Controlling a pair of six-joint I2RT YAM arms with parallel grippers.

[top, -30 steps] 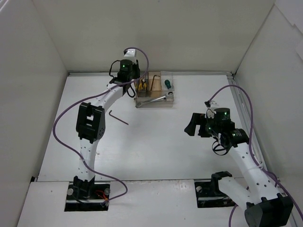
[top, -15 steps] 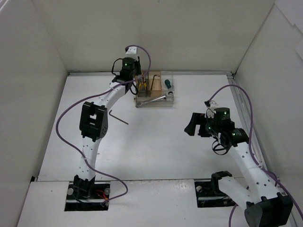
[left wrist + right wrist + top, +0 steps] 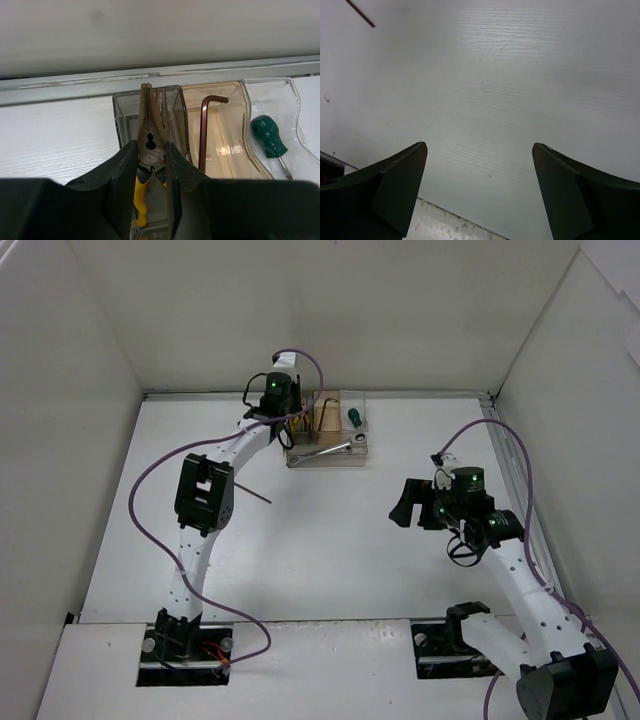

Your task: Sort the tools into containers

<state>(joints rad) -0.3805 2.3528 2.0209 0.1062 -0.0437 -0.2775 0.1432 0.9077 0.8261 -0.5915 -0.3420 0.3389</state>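
Note:
My left gripper point(image 3: 289, 418) is at the left end of the clear organizer box point(image 3: 356, 456) by the back wall. In the left wrist view it point(image 3: 150, 143) is shut on the yellow-handled pliers point(image 3: 149, 115), nose pointing away, at the left compartment point(image 3: 120, 107). A dark L-shaped hex key point(image 3: 202, 130) stands in the tan middle compartment. The green-handled screwdriver point(image 3: 267, 137) is in the right one. The silver wrench point(image 3: 330, 449) lies in the front tray. A thin dark rod point(image 3: 258, 495) lies on the table, partly behind my left arm. My right gripper point(image 3: 405, 505) is open and empty above bare table point(image 3: 479, 145).
White walls close in the table on three sides, and the box stands close to the back wall. Purple cables loop beside both arms. The rod's end shows at the top left of the right wrist view point(image 3: 360, 12).
My left gripper has moved lower, over the box's left end, with the pliers in it. The right arm has not moved.

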